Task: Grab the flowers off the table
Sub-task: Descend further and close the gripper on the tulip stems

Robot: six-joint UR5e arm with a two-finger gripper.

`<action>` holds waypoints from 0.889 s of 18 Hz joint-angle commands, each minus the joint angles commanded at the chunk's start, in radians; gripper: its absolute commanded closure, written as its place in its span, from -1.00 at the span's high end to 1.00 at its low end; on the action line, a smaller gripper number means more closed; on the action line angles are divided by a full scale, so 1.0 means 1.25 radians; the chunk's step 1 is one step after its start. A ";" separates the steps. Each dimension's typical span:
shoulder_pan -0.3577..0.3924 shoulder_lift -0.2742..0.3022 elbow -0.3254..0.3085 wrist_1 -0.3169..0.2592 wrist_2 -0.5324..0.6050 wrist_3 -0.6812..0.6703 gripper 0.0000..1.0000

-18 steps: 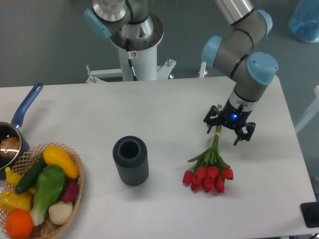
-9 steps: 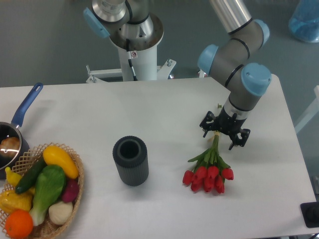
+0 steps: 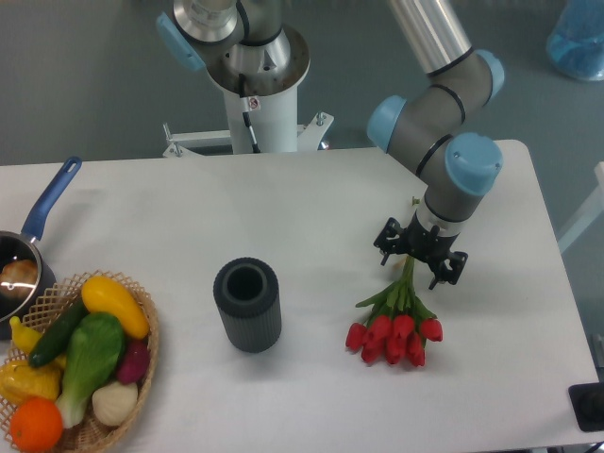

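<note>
Right of centre on the bench [image 3: 283, 217], the flowers [image 3: 396, 326] lay flat, stems under the end effector [image 3: 420, 257], jaws spread open. Fingers were best kept straddling the stems before closing.

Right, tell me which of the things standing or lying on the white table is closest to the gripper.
The bunch of red tulips: its green stems run right up under the gripper, while the dark ribbed cylinder and wicker vegetable basket sit far to the left.
</note>
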 joint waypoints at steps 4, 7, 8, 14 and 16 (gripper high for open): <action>-0.002 -0.004 0.001 0.004 0.000 -0.011 1.00; -0.011 -0.011 0.001 0.021 0.001 -0.015 0.90; -0.011 -0.013 0.001 0.029 0.001 -0.024 0.84; -0.012 -0.013 0.000 0.038 0.001 -0.037 0.59; -0.012 -0.013 0.000 0.038 0.001 -0.037 0.50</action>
